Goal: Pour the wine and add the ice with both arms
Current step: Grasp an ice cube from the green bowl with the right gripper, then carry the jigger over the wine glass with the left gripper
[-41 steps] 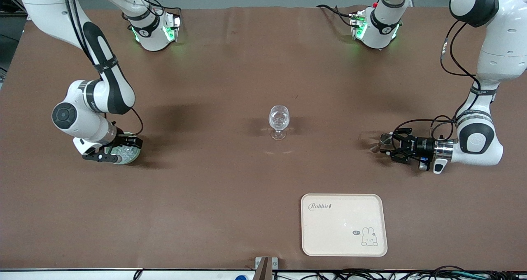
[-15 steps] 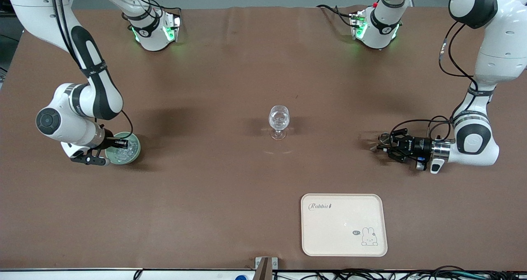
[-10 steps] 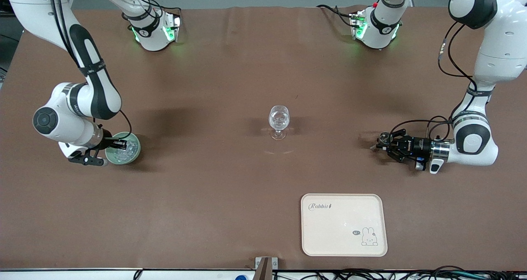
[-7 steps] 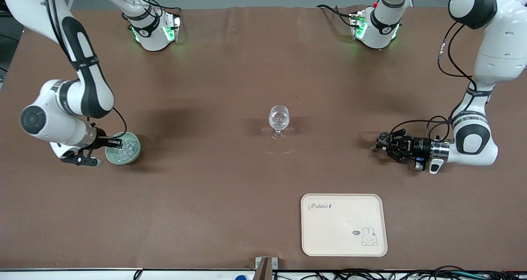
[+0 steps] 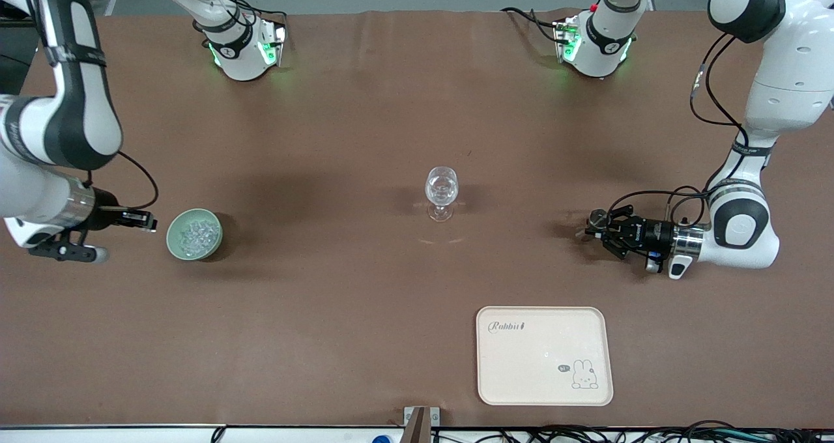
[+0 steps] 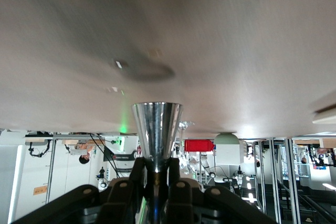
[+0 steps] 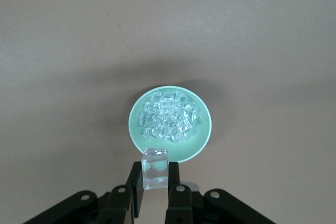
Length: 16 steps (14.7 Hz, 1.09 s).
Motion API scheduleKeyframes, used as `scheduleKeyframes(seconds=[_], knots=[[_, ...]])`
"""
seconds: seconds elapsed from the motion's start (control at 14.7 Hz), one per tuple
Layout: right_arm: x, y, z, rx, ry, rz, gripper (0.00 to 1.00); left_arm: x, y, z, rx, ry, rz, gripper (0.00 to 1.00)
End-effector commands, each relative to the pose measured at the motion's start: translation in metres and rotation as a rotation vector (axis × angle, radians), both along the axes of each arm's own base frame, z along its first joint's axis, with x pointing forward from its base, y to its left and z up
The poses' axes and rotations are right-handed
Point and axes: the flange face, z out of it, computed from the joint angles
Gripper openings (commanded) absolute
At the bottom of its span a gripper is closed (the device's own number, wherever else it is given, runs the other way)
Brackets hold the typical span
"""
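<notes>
Ice (image 5: 197,234) fills a green bowl (image 5: 176,242) on the tabletop (image 5: 339,300), a heap of small clear lumps, toward the right arm's end and well apart from the wine glass (image 5: 441,192). The glass stands upright mid-table, its bowl clear; taking the glass as landmark, the bowl sits a little nearer the front camera than it. A cream tray (image 5: 544,355) with a rabbit drawing lies flat, nearer the front camera than the glass and somewhat toward the left arm's end. Nothing lies on the tabletop between the bowl and the glass, nor between the glass and the tray.

The right end effector (image 5: 144,221) hangs above the tabletop just beside the bowl, on the bowl's side away from the glass. In the right wrist view its fingers (image 7: 135,182) are drawn in narrow and pinch a single clear ice cube (image 7: 155,167), with the bowl (image 7: 202,142) and its ice (image 7: 169,118) seen past it.

The left end effector (image 5: 603,229) lies low over the tabletop toward the left arm's end, pointing at the glass. It is clamped narrow on a shiny metal cup (image 5: 596,219); the left wrist view shows that cup (image 6: 156,129) as a flared steel cone gripped at its narrow end between the fingers (image 6: 137,174).
</notes>
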Motion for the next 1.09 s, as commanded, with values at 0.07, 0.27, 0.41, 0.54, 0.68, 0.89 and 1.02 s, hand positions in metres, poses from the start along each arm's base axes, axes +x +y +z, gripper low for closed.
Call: scheduleKeyframes(seconds=[0.07, 0.27, 0.41, 0.54, 0.68, 0.89, 1.02], knots=[[-0.005, -0.015, 0.066, 0.014, -0.045, -0.004, 0.02, 0.011, -0.026, 0.067, 0.015, 0.02, 0.005, 0.01], [-0.005, -0.014, 0.114, 0.013, -0.059, 0.005, 0.02, 0.018, -0.06, 0.111, 0.041, 0.043, -0.012, 0.01], [-0.006, -0.015, 0.142, 0.009, -0.068, 0.007, 0.02, 0.019, -0.086, 0.135, 0.047, 0.057, -0.018, 0.01], [-0.011, -0.019, 0.16, 0.003, -0.059, 0.004, 0.02, 0.02, -0.11, 0.15, 0.052, 0.066, -0.024, 0.01], [-0.024, -0.027, 0.181, 0.009, -0.07, 0.004, 0.02, 0.018, -0.133, 0.158, 0.046, 0.073, -0.033, 0.01], [-0.046, -0.026, 0.202, 0.022, -0.064, 0.044, 0.02, 0.018, -0.168, 0.18, 0.077, 0.105, -0.002, 0.01], [-0.065, -0.025, 0.208, 0.03, -0.063, 0.048, 0.02, 0.01, -0.189, 0.188, 0.097, 0.103, 0.01, 0.01]])
